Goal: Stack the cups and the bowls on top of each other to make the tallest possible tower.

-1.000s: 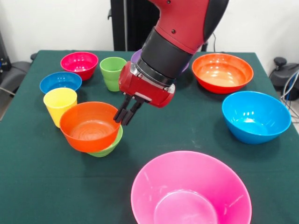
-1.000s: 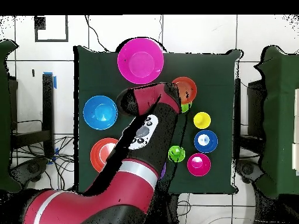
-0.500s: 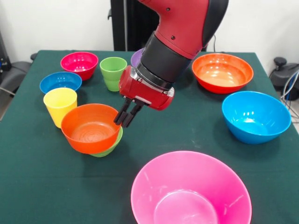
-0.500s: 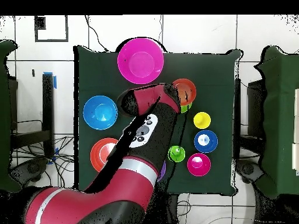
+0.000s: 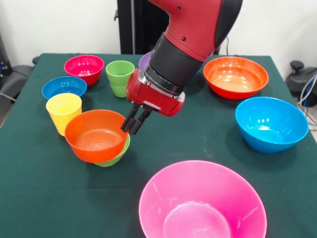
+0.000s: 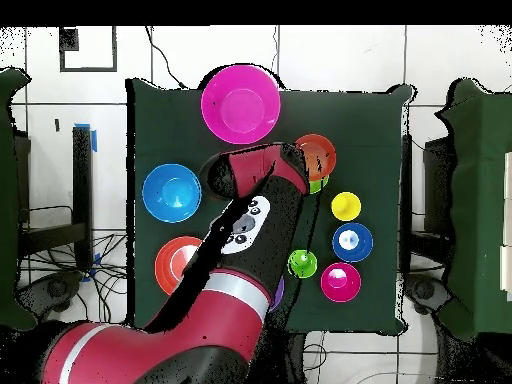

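Observation:
My gripper is shut on the right rim of the small orange-red bowl, which sits tilted in the small light-green bowl; only the green bowl's edge shows beneath it. This pair also shows in the overhead view, where my arm hides the gripper. The yellow cup stands just left of the pair, and the green cup stands behind it. The large light-blue bowl stands alone at the right.
The small dark-blue bowl and magenta-red bowl stand at the back left. The large orange bowl is at the back right and the large pink bowl at the front. My arm mostly hides the purple bowl.
The orange-red bowl has sunk slightly onto the green bowl, with my gripper following it. Hardly any movement in the last half second.

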You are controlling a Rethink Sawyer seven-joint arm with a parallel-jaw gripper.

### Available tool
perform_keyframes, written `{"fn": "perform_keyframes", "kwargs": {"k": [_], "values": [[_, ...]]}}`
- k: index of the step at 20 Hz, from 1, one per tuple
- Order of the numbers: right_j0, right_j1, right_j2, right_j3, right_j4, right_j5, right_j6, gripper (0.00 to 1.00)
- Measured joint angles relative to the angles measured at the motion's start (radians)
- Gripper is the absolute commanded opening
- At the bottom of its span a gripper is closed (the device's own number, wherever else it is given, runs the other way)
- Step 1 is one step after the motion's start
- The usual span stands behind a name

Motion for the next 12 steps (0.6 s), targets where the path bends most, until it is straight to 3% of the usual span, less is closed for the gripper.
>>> {"fn": "perform_keyframes", "kwargs": {"k": [12], "values": [[0.004,-0.005,0.000,0.008,0.000,0.000,0.000,0.00]]}}
